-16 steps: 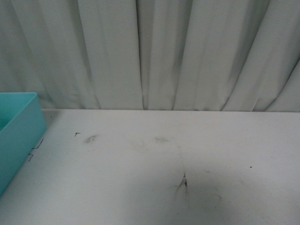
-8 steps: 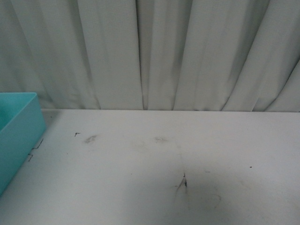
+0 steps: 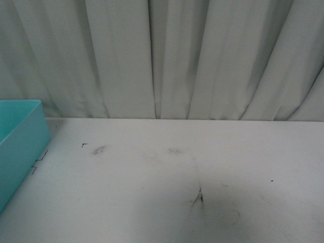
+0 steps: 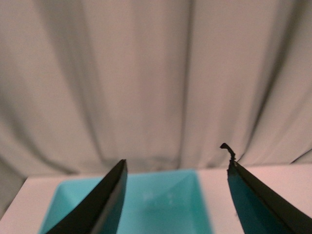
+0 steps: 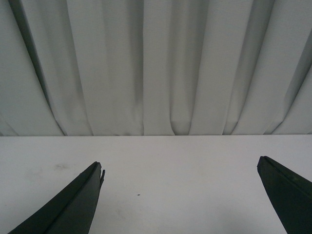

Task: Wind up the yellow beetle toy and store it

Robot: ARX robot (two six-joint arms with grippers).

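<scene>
Jaws of the left gripper (image 4: pixel 176 161) stand wide apart, facing a turquoise bin (image 4: pixel 161 200); the right gripper (image 5: pixel 179 162) gapes wide over the white table (image 5: pixel 170 151).

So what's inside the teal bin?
In the left wrist view, the teal bin shows only bare floor; its near corners are below the edge of the picture. No yellow beetle toy seen.

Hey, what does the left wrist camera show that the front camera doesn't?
Only the left wrist view: the left end effector, open, and the inside of the teal bin. Only the front view: the dark scuff marks on the white table, and the bin's outer wall. Both: the bin, the table and the pale curtain. The yellow beetle toy appears in neither.
</scene>
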